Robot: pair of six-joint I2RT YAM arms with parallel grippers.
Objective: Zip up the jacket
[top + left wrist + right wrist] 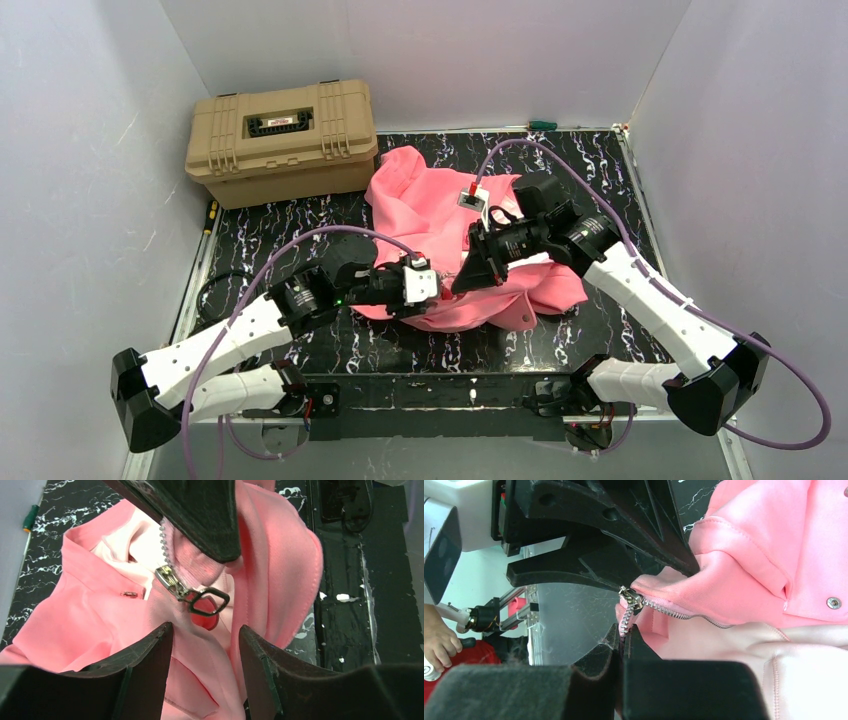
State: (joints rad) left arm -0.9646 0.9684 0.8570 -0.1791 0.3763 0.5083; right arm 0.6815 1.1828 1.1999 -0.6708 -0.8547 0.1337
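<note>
My left fingers (150,662) are standing apart, gripping nothing, with the black pull tab (207,600) of the zipper slider (167,577) hanging just ahead of the gap between them. My right fingers (644,652) are pinching shut on the zipper edge of the jacket (420,200), the metal teeth (625,622) running from the slider straight into their grip. The step in hand, as I am reading it, is taking hold of that pull tab. To do it well, I am judging that the left fingers should be easing forward until the tab lies flat between them. They should be closing on the tab alone and not on the pale lining bunching just beside it, which could be dragged into the slider and jam it. The right fingers should be holding the edge taut, so that the slider is running along a straight line of teeth and not lifting the whole soft garment. How much of the zipper is joined I cannot tell, as the cloth is folding over it. The salmon-pink jacket is lying crumpled in the middle of the black marbled desk (600,165), between my two arms and near the tan case (280,130) at the far left corner.
</note>
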